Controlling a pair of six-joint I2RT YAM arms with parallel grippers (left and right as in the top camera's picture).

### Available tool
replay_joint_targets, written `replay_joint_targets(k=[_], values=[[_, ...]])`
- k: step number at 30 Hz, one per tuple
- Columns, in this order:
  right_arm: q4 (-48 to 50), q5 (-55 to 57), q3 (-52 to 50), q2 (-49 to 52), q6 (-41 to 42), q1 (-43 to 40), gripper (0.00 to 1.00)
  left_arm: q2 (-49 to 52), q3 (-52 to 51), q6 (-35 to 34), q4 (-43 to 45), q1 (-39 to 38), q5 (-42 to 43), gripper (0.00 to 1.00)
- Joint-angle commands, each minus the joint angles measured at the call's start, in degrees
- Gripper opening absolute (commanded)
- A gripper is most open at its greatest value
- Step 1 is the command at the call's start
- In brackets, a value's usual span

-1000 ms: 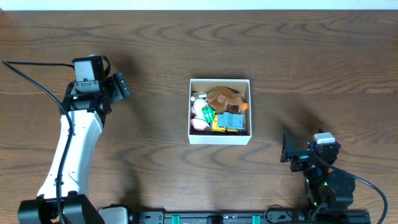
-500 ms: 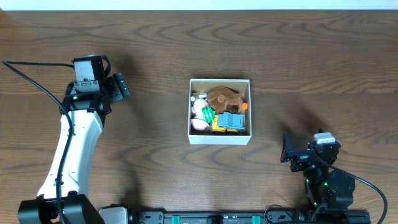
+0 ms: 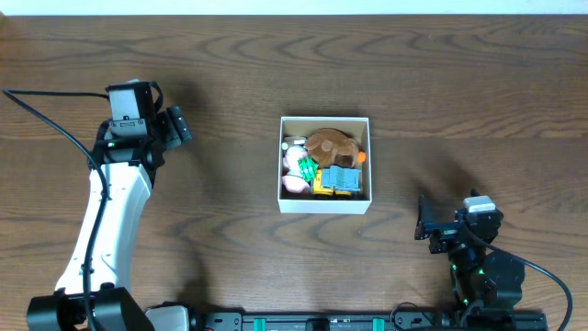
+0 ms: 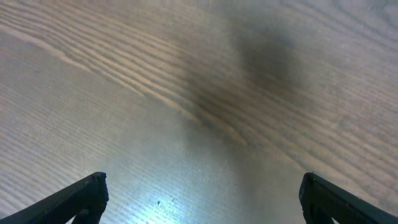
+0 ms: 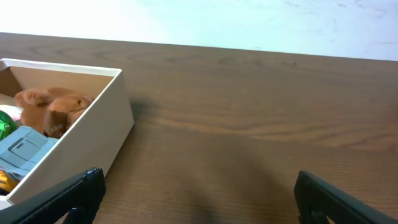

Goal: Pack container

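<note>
The container (image 3: 324,206) is a square white-walled box in the middle of the table. It holds a brown plush toy (image 3: 331,144), a blue block (image 3: 341,178), a green piece (image 3: 306,171) and pink and yellow toys. In the right wrist view the container (image 5: 106,130) is at the left with the plush (image 5: 53,107) inside. My left gripper (image 3: 177,127) is open and empty, far left of the container; its fingertips (image 4: 201,199) frame bare wood. My right gripper (image 3: 424,219) is open and empty, near the front right of the container, and it also shows in the right wrist view (image 5: 196,196).
The dark wood table (image 3: 459,92) runs to a pale far edge at the top. A black cable (image 3: 46,115) loops from the left arm toward the left edge. A rail with the arm bases (image 3: 322,322) lies along the front edge.
</note>
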Motion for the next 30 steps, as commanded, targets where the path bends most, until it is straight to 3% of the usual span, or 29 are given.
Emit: replay_joint_targets(k=[1, 20, 26, 30], values=[[-0.11, 0.59, -0.15, -0.42, 0.46, -0.59, 0.99, -5.53, 0.59, 0.55, 0.63, -0.59, -0.11, 0.98], [-0.11, 0.59, -0.15, -0.42, 0.44, -0.59, 0.99, -50.38, -1.84, 0.55, -13.53, -0.70, -0.31, 0.98], [-0.11, 0.59, -0.15, -0.42, 0.44, -0.59, 0.99, -60.74, -10.38, 0.55, -11.02, -0.70, -0.31, 0.98], [-0.11, 0.59, -0.15, -0.42, 0.44, -0.59, 0.99, -66.38, -18.78, 0.55, -3.89, -0.70, -0.31, 0.98]])
